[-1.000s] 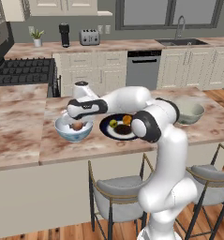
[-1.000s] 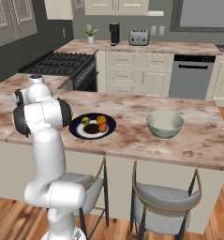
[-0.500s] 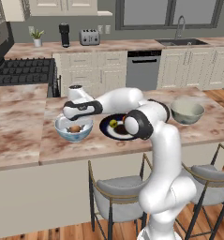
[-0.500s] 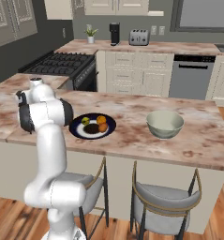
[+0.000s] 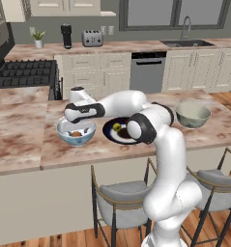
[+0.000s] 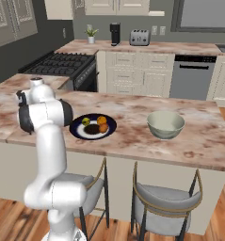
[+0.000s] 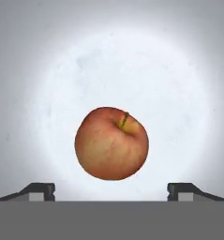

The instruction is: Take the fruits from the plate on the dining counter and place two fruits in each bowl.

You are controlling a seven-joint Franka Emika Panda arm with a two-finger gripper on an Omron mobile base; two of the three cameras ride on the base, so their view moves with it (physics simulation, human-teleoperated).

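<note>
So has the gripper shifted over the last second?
Yes. In the left base view the gripper has dropped closer to the blue bowl. Its fingers now stand apart, with the apple lying free in the bowl.

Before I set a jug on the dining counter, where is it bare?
Bare marble lies between the plate and the greenish bowl, and right of that bowl. It is crowded where the gripper hangs over the blue bowl holding an apple.
</note>
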